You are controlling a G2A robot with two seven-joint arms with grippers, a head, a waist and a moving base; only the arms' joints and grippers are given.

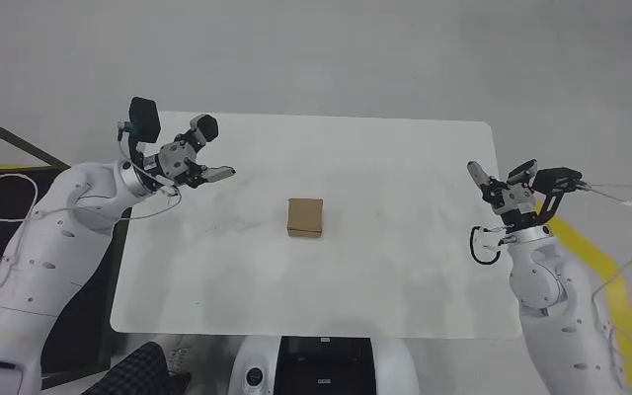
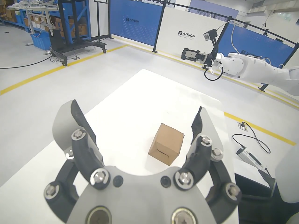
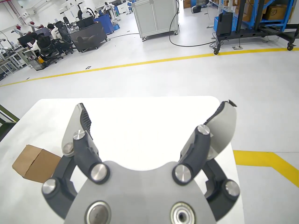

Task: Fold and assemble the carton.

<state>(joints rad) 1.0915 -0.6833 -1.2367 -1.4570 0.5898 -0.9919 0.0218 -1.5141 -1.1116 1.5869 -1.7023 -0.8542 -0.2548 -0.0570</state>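
Note:
A small brown carton (image 1: 305, 217) stands closed as a cube in the middle of the white table (image 1: 395, 286). In the left wrist view the carton (image 2: 166, 146) shows its tucked flap facing the camera. In the right wrist view the carton (image 3: 35, 167) sits partly behind a finger linkage. My left gripper (image 1: 213, 148) hangs open above the table's far left corner, well away from the carton, and its own view shows the left gripper (image 2: 136, 115) with nothing between its fingers. My right gripper (image 1: 499, 174) is open and empty over the table's right edge, its right gripper (image 3: 155, 108) spread wide.
The other arm's gripper (image 2: 188, 54) appears far off in the left wrist view. A cable and power brick (image 2: 250, 155) lie on the floor beside the table. Yellow floor tape (image 1: 583, 247) runs past the right edge.

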